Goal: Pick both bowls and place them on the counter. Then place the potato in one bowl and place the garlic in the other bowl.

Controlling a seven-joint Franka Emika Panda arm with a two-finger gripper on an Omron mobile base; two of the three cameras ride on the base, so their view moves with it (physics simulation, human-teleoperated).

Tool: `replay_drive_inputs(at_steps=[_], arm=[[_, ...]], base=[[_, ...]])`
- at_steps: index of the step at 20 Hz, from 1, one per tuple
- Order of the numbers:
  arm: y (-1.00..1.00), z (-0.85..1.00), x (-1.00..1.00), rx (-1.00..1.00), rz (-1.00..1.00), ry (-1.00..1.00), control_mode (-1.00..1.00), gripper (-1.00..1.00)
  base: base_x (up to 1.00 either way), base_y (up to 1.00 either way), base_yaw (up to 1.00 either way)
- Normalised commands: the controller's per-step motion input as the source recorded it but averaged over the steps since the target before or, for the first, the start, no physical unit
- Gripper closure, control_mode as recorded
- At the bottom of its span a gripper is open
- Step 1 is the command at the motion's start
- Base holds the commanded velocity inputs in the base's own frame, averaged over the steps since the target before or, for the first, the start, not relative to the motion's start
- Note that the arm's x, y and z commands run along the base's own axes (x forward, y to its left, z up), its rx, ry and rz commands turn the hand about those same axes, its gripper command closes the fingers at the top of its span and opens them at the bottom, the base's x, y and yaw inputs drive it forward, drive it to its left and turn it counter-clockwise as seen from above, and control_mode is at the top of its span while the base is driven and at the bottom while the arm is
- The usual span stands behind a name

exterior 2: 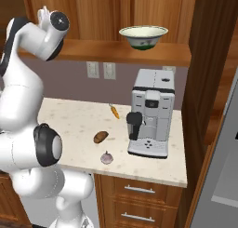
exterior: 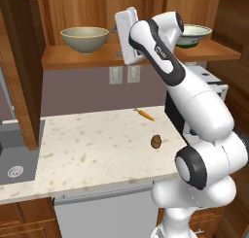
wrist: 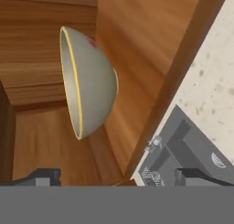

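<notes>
**Arm reaches for the first bowl on the kitchen shelf**

The jaws stand spread wide and empty, their two dark fingertips (wrist: 43, 175) far apart at the foot of the hand view, aimed toward the tan-olive bowl (wrist: 89, 88) with its yellowish rim. That bowl sits upright on the wooden shelf (exterior: 73, 58), near the hand but not yet between the tips. Along the same shelf, well apart, rests the pale cream bowl (exterior 2: 143, 37) with the green foot. Below, on the counter (exterior: 92, 144), the potato (exterior: 156, 142) lies near the carrot (exterior: 145, 114), and the garlic (exterior 2: 107, 157) sits close to the front edge just beside the coffee machine (exterior 2: 149, 113). Neither bowl is down yet, so the job looks barely begun. The risk from here, as I judge it: closing on the curved wall rather than the rim could let the bowl slip or tip off the shelf, and a careless lift might knock it against the cabinet side (exterior: 22, 67)
</notes>
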Motion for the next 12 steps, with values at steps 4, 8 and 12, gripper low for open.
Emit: replay_drive_inputs(at_steps=[4, 8, 12], arm=[[0.24, -0.01, 0.36, 0.00, 0.01, 0.00, -1.00, -1.00], [0.24, 0.00, 0.42, 0.00, 0.00, 0.03, -1.00, -1.00], [0.15, 0.00, 0.45, 0.00, 0.00, 0.08, -1.00, -1.00]], base=[[0.00, 0.00, 0.00], [0.00, 0.00, 0.00], [0.00, 0.00, 0.00]])
